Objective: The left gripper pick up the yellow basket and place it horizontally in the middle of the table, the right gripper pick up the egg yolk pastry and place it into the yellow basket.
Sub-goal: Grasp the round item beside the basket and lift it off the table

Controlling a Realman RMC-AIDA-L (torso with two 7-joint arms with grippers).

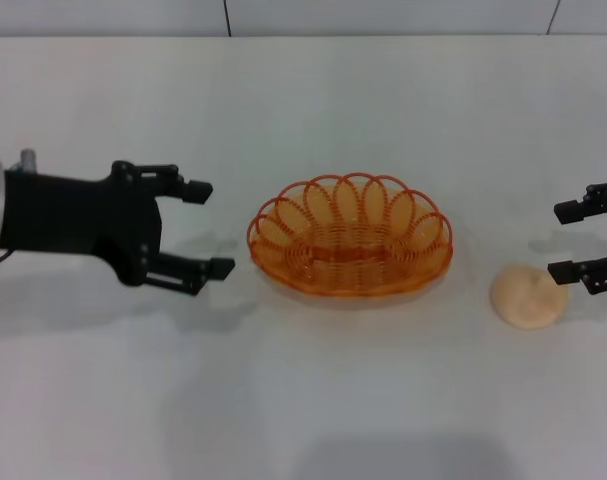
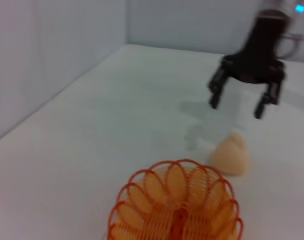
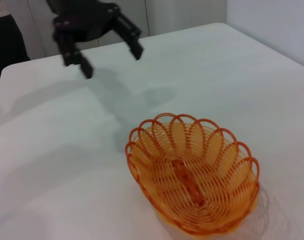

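While the yellow basket (image 1: 350,238) already lies lengthwise mid-desk, we hold our left end effector (image 1: 201,229) wide open and empty at its nine o'clock, our right end effector (image 1: 577,241) agape beside the ungrasped egg yolk pastry (image 1: 528,295) at four o'clock.

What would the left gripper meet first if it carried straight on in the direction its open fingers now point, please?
Probably the yellow basket: the left gripper points across the table at its near rim, with bare table between. Height is uncertain; it might pass above.
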